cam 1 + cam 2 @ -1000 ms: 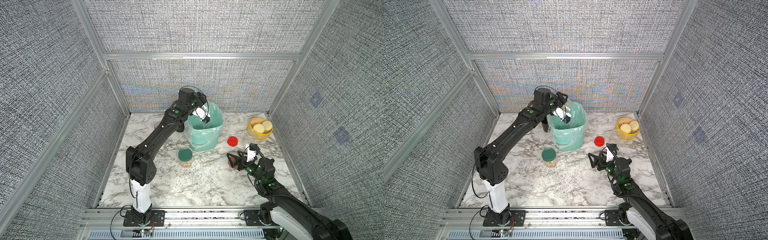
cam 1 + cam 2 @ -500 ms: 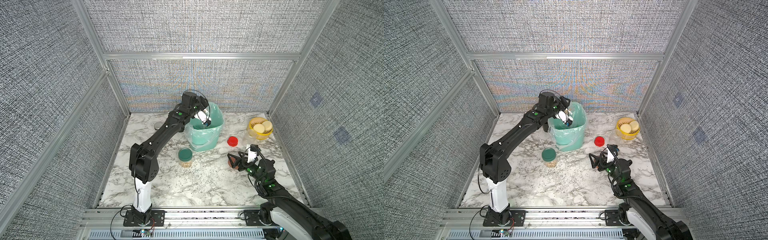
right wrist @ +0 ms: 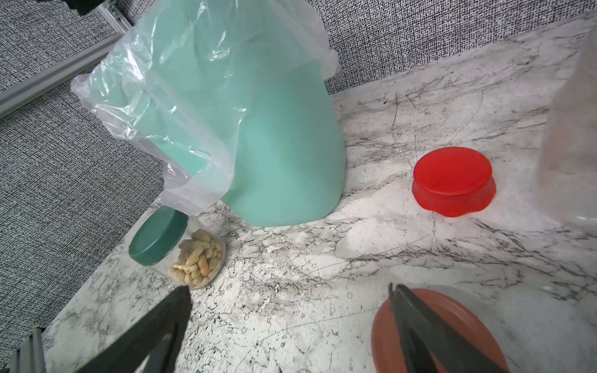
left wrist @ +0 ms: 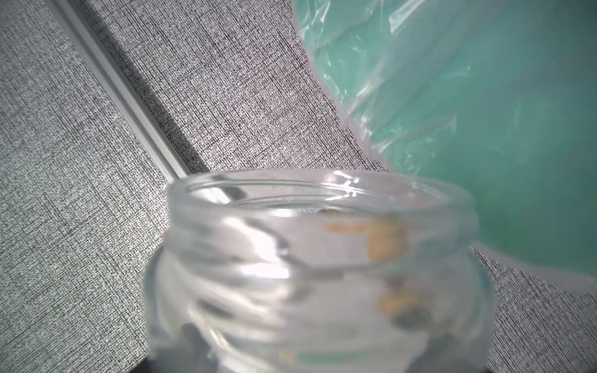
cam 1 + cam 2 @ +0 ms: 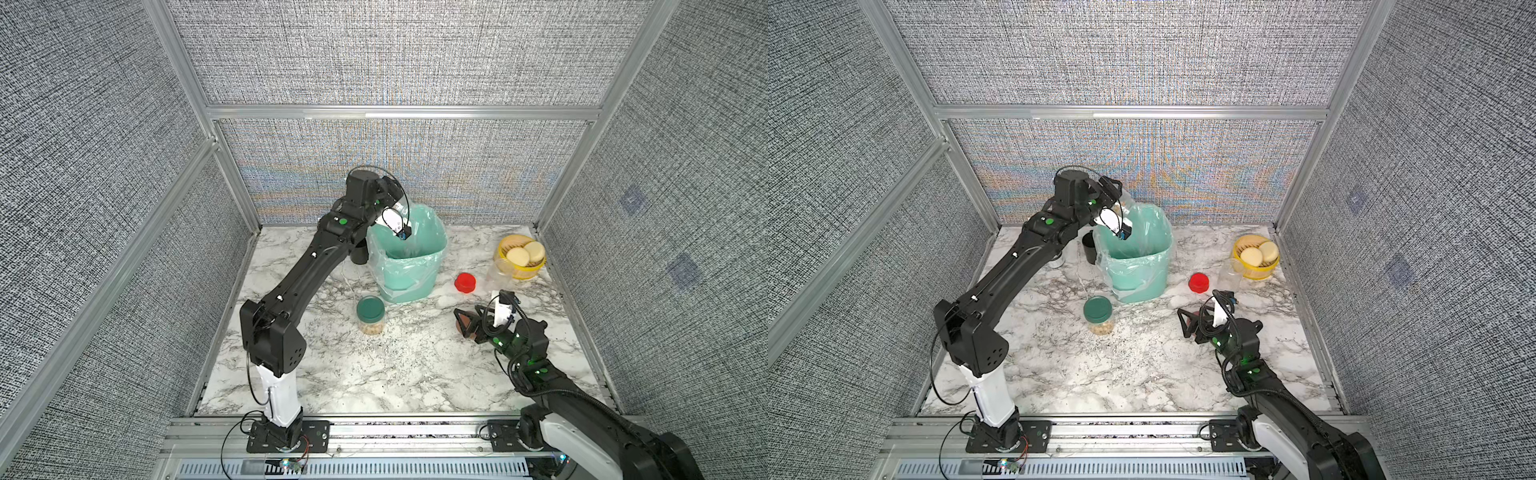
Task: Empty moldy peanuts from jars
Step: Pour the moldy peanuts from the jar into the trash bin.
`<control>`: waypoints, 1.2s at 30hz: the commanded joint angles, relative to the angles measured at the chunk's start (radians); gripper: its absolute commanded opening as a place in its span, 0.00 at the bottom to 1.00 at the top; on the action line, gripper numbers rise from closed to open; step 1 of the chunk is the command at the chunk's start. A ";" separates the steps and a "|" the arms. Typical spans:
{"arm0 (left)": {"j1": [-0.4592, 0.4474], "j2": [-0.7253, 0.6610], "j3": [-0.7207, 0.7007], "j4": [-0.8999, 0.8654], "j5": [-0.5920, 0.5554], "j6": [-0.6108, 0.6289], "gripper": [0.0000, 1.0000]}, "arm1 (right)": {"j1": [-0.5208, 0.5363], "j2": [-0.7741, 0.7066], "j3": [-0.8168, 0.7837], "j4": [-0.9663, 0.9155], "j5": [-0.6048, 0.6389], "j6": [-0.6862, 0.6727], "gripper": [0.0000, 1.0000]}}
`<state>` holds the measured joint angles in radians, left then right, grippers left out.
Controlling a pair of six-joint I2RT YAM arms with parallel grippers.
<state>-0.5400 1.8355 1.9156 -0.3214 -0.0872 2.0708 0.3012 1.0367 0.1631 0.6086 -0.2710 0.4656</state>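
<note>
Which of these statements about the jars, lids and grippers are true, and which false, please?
1. The green-lidded jar holds peanuts. True.
2. The red lid sits screwed on a jar. False: it lies alone on the table.
3. The right gripper is shut on the terracotta lid. False: it is open, and the lid lies on the table.
4. The left gripper holds a lidless clear jar by the teal bin. True.
5. The yellow bowl is empty. False: cream discs lie in it.
</note>
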 commanded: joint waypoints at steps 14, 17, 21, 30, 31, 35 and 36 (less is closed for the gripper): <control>0.043 -0.139 -0.162 0.021 -0.046 0.523 0.00 | -0.001 -0.015 -0.017 0.060 -0.002 0.045 0.98; 0.042 -0.146 -0.262 0.024 -0.042 0.510 0.00 | 0.000 -0.019 -0.014 0.051 -0.003 0.043 0.98; 0.044 -0.143 -0.328 0.045 -0.022 0.489 0.00 | 0.000 -0.041 -0.008 0.025 0.008 0.032 0.98; 0.049 -0.087 -0.141 0.025 -0.025 0.525 0.00 | -0.001 -0.019 -0.013 0.049 0.005 0.037 0.98; 0.048 -0.085 -0.135 0.028 -0.023 0.533 0.00 | -0.001 -0.013 -0.011 0.055 -0.001 0.039 0.98; 0.042 -0.097 -0.209 0.007 -0.014 0.534 0.00 | -0.001 -0.005 -0.017 0.068 0.000 0.042 0.98; 0.042 -0.103 -0.249 -0.002 -0.015 0.532 0.00 | 0.000 -0.007 -0.015 0.066 0.000 0.040 0.98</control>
<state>-0.4969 1.7416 1.7203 -0.3012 -0.1055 2.0708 0.3012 1.0271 0.1497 0.6174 -0.2699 0.4980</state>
